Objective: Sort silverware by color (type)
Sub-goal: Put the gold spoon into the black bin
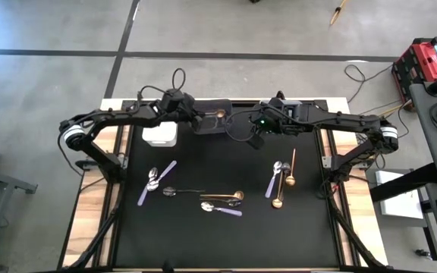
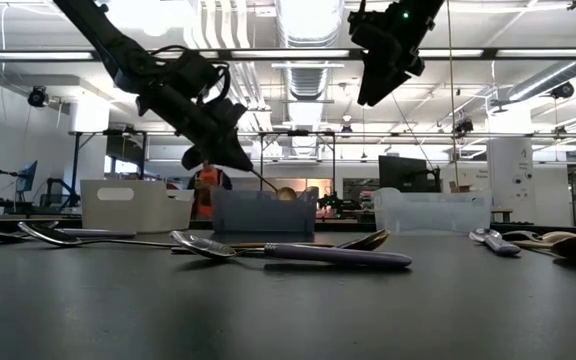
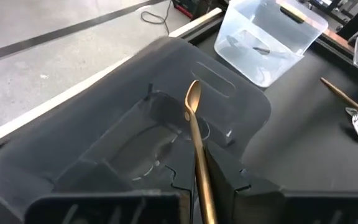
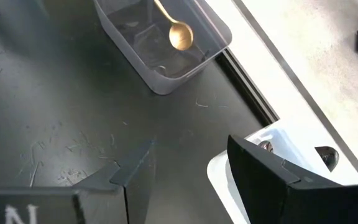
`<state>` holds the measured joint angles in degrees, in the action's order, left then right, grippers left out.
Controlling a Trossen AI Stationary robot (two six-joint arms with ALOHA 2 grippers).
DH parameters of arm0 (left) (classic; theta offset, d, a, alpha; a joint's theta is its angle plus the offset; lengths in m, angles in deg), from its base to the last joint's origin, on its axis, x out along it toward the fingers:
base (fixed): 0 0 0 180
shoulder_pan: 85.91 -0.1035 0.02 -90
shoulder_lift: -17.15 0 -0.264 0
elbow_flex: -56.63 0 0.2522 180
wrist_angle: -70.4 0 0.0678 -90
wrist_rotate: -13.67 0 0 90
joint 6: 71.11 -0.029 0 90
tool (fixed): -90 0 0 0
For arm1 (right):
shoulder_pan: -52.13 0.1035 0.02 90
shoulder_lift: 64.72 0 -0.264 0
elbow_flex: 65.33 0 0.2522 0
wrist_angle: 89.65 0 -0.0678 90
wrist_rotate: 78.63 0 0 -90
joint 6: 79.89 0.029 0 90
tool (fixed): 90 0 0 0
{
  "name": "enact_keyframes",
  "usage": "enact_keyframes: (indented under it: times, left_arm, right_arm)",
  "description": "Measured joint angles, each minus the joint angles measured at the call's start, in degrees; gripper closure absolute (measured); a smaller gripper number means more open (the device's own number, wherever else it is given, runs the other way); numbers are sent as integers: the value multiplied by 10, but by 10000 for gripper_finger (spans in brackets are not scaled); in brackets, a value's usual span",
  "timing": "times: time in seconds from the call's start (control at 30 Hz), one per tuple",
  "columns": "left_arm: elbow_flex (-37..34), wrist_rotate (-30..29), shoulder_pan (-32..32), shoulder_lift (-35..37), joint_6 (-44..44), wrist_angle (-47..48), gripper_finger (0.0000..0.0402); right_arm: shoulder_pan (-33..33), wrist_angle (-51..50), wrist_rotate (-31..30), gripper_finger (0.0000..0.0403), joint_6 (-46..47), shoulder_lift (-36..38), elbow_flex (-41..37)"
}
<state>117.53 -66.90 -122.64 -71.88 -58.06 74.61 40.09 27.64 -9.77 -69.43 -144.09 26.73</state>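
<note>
From above, your left hand [image 1: 196,121] sits over the dark bin [image 1: 217,118], your right hand [image 1: 258,140] beside it, spoons [image 1: 222,202] scattered on the tabletop [image 1: 203,243]; your left wrist shows fingers clamped on a gold spoon [image 3: 197,143] above that bin; your right wrist shows fingers [image 4: 272,180] spread, holding nothing

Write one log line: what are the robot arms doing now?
left gripper: jaws shut on gold spoon | over dark bin | right gripper: open, raised near clear bin
</note>
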Motion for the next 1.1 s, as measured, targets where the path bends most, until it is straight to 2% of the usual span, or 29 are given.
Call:
enact_keyframes:
  times: [0.27,0.8,1.1]
  left_arm:
    - [0,-1,3,0,0,-1,379]
    - [0,-2,6,0,0,-2,384]
    - [0,-26,6,0,-1,-10,387]
  right_arm:
    - [0,0,0,213,0,0,0]
    - [0,0,0,213,0,0,-4]
    - [0,4,0,213,1,0,-25]
